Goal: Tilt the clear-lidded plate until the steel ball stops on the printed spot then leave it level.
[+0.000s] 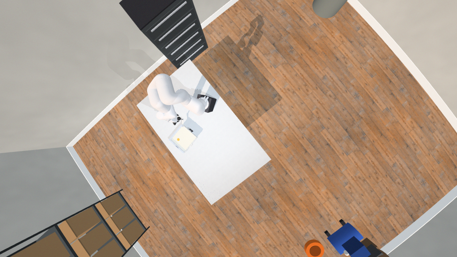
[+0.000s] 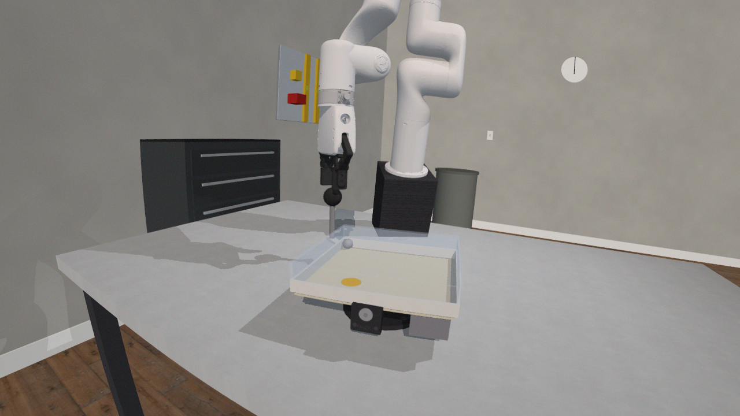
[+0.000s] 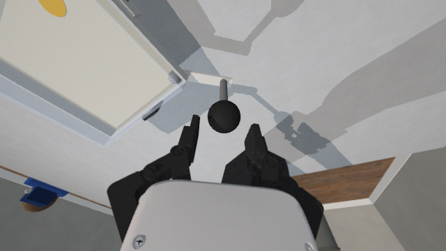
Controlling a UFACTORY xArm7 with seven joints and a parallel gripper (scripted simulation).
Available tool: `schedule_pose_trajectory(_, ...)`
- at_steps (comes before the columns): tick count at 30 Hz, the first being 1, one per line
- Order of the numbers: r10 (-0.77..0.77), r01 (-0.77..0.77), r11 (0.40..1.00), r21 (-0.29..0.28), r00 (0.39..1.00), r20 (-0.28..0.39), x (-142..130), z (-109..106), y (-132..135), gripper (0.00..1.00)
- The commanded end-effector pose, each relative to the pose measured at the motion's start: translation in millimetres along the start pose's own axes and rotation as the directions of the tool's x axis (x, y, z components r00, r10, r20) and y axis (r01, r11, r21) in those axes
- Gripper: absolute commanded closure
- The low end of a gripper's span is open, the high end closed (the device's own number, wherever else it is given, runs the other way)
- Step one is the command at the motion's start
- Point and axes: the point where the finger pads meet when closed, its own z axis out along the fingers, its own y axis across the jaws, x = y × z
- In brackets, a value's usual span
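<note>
The gripper (image 3: 223,134) stood open, empty, its fingers just above the knob (image 3: 224,116); the ball (image 2: 347,242) lay below, near.

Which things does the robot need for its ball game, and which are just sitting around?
Needed: plate, steel ball, orange spot, black knob, gripper.

Sitting around: drawers, bin, wall clock, blue chair.
</note>
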Motion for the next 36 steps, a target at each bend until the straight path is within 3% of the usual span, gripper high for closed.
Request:
schedule_pose_trajectory(1,0.0,0.0,1.0,0.001,1.0,-0.003,1.3,1.7,-0.4,0.39)
schedule_pose_trajectory(36,0.0,0.0,1.0,0.001,1.0,-0.003,1.6,4.9,-0.6,0.39)
